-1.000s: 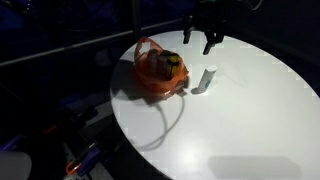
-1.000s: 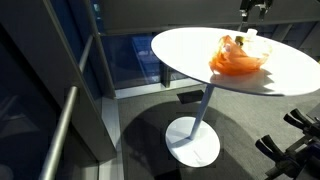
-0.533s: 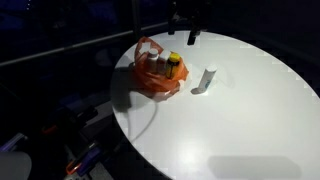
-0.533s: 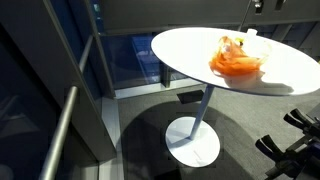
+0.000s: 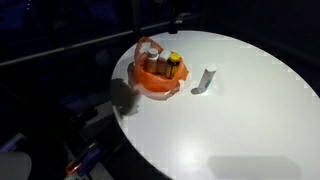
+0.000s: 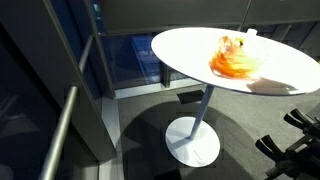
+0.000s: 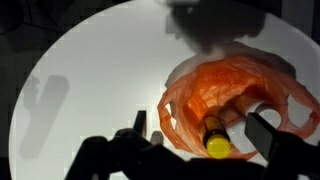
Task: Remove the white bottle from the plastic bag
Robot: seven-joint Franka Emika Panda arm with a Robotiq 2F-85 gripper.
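One white bottle [image 5: 208,79] stands upright on the table [image 5: 240,130], just right of the orange plastic bag [image 5: 158,75], apparently already out. In the wrist view the gripper [image 7: 200,135] hangs over the bag, jaws wide and empty, its work likely done.

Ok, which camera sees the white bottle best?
An exterior view, where the white bottle stands upright on the table, beside the orange bag and apart from it. Elsewhere, in an exterior view, it is just a tiny pale speck behind the bag. The wrist view does not show it.
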